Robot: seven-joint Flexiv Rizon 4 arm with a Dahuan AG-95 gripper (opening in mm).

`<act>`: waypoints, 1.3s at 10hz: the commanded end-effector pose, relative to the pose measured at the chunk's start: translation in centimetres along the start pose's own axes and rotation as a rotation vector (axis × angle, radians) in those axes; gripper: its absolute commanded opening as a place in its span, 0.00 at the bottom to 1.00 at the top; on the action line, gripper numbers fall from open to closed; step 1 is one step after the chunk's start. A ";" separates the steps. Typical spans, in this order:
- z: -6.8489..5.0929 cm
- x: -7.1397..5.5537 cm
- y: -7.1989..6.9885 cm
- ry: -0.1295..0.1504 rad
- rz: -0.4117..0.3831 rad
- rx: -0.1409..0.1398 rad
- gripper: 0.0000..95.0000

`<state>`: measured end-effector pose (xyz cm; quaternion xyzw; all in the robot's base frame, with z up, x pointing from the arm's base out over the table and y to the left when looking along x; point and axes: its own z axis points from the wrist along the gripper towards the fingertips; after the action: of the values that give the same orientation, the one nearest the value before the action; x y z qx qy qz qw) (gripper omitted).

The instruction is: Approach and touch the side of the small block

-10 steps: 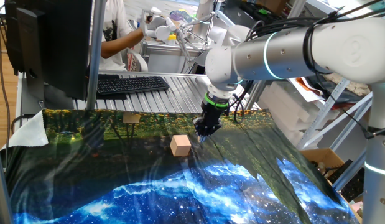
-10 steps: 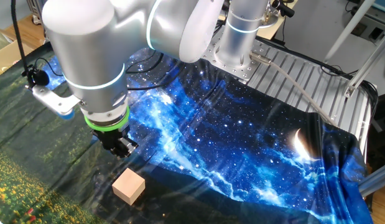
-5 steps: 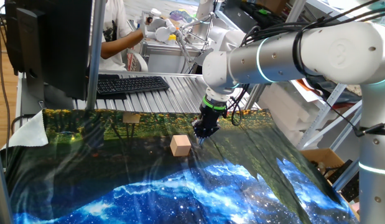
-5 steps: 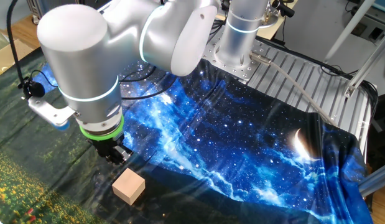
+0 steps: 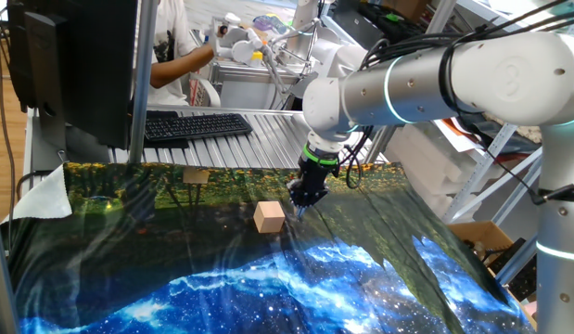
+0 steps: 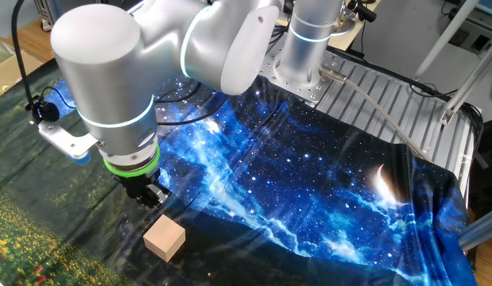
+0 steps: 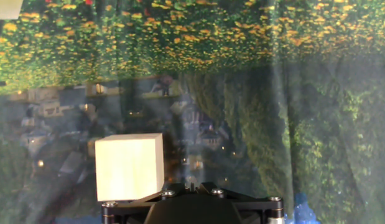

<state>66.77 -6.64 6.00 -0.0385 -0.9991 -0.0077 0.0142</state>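
Note:
The small block [image 5: 269, 216] is a pale tan wooden cube resting on the printed cloth. It also shows in the other fixed view [image 6: 164, 238] and at lower left in the hand view [image 7: 129, 167]. My gripper [image 5: 299, 201] is a black tool tip with its fingers together, holding nothing. It hangs low over the cloth just to the right of the block, with a small gap to the block's side. In the other fixed view the gripper [image 6: 153, 195] sits just behind the block. In the hand view the gripper [image 7: 189, 186] is at the bottom edge, beside the block's right face.
A flatter, thinner tan piece [image 5: 196, 176] lies at the cloth's far edge, and shows at top left in the hand view [image 7: 5, 7]. A keyboard [image 5: 196, 124] and monitor [image 5: 78, 56] stand behind the table. A person [image 5: 175, 51] is at the back.
The arm has shifted a little and the gripper has moved slightly down toward the block. The block has not moved.

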 end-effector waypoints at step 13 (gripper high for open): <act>1.7 9.1 -0.8 0.022 0.399 0.082 0.00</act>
<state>57.67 -6.82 4.60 -0.2081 -0.9772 0.0364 0.0199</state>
